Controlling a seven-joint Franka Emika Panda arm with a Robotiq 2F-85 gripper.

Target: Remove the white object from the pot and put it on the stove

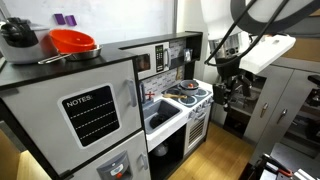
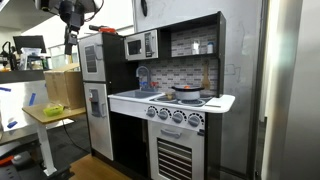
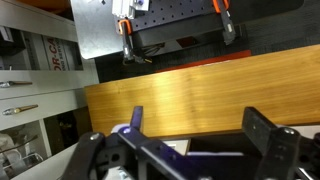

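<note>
Clearly the gripper [image 3: 185, 152] stands wide open in the wrist view. Its two dark, blocky fingers [image 3: 268, 135] are spread far apart at the bottom edge, and nothing is held between them or touches them. Behind them runs a broad band of smooth, orange-brown wood [image 3: 200, 85] with a fine grain, and above that a flat grey metal plate [image 3: 98, 30].

In an exterior view the gripper [image 1: 224, 88] hangs in the air beside the toy kitchen, off the front edge of the stove [image 1: 197, 103] and clear of it. It hangs from a glossy white arm [image 1: 262, 48] with black joints.

The pot [image 1: 187, 88] sits on the stove, on a burner towards the back wall, well apart from the gripper. It is small, round and pale grey. Both exterior views show a small red-orange object inside, and no white object can be made out there.

The stove [image 2: 216, 100] is a white plastic cooktop with round dark burners. A row of round knobs [image 2: 175, 116] lines its front, and a slatted oven door [image 2: 175, 156] sits below.

Next to it is a pale sink [image 1: 160, 112]. On top of the grey fridge cabinet stand a smooth red-orange bowl [image 1: 72, 42] and a larger pale silver pot [image 1: 18, 40] with a black lid, side by side.
</note>
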